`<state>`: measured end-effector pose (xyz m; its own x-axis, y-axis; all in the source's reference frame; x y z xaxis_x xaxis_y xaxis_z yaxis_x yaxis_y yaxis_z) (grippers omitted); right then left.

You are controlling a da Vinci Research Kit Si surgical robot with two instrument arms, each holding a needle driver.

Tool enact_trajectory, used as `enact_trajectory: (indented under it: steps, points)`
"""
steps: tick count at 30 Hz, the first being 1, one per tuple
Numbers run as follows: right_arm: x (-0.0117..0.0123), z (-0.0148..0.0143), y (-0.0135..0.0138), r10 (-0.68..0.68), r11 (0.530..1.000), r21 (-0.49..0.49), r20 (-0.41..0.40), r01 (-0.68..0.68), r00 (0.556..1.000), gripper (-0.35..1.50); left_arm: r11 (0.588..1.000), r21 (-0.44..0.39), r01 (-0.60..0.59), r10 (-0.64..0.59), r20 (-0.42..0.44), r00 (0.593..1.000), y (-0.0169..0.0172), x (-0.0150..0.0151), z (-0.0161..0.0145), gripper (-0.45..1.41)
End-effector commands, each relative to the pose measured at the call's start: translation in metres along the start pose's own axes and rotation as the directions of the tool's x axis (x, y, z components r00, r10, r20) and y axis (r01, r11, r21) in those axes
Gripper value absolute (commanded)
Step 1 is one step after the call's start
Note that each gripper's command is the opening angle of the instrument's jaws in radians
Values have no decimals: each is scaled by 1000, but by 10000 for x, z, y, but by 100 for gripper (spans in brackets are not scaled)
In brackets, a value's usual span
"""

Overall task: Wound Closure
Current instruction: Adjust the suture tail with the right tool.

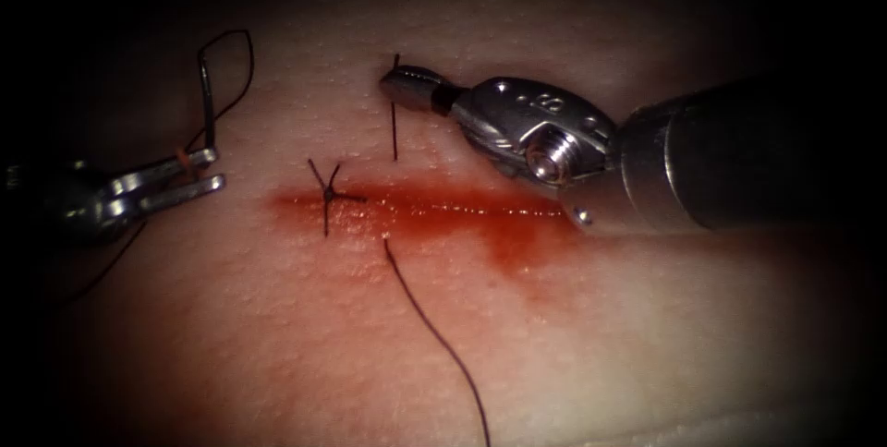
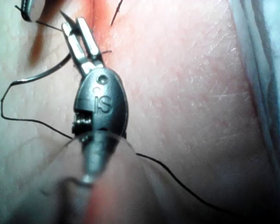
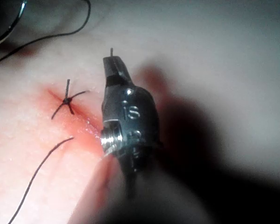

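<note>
Thread, near end: a dark strand (image 1: 434,332) runs up from the picture's lower edge and enters the tissue (image 1: 277,345) just below the cut (image 1: 434,207).
Cut: it lies crosswise, with red fluid (image 1: 508,239) along it and spreading below its right part.
Knot: a finished stitch (image 1: 328,194) sits at the left end of the cut, its cut ends sticking out.
Thread, far side: the strand comes out above the cut and stands straight up to your right tool.
Right tool: your right tool (image 1: 399,85) enters from the right, above the cut; its jaws are together, clamped on the thread where it rises from the tissue.
Left tool: your left tool (image 1: 208,170) is well left of the cut, off the wound, jaws clamped on the needle.
Needle: the curved needle (image 1: 205,101) is out of the tissue, held near one end and standing up from the jaws.
Thread, far loop: from the needle's top end a loop (image 1: 242,59) arcs over and back down past the left tool.
</note>
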<state>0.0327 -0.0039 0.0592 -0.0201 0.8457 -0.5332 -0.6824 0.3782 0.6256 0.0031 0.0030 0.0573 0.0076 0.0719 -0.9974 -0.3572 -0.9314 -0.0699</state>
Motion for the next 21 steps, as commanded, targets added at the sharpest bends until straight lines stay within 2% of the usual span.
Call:
enact_trajectory:
  steps: [1,9,16,17,18,19,21]
  points:
    - [-1,6,-1,2,1000,3,-5,-2,1000,-35,1000,-1,-1,1,-1,1000,0,-6,5,-45]
    - [25,-7,-2,37,999,21,-44,-36,998,-35,1000,-1,-1,1,-2,1000,-1,-9,5,-45]
    - [18,-9,-4,31,999,23,-51,-30,998,-35,1000,0,-1,1,-2,1000,-2,-10,5,-45]
    - [17,-9,-4,36,999,24,-51,-35,998,-18,1000,-1,-1,1,-2,1000,-3,-12,5,-45]
    - [17,-10,-4,30,999,25,-48,-29,998,12,1000,-1,-1,1,-2,1000,-4,-14,5,-45]
    - [17,-12,-4,19,999,29,-59,-17,998,66,1000,4,0,0,5,1000,-8,-17,4,-45]
    - [17,-17,-2,-5,999,36,-70,7,998,101,1000,18,1,-1,24,1000,-16,-27,4,-45]
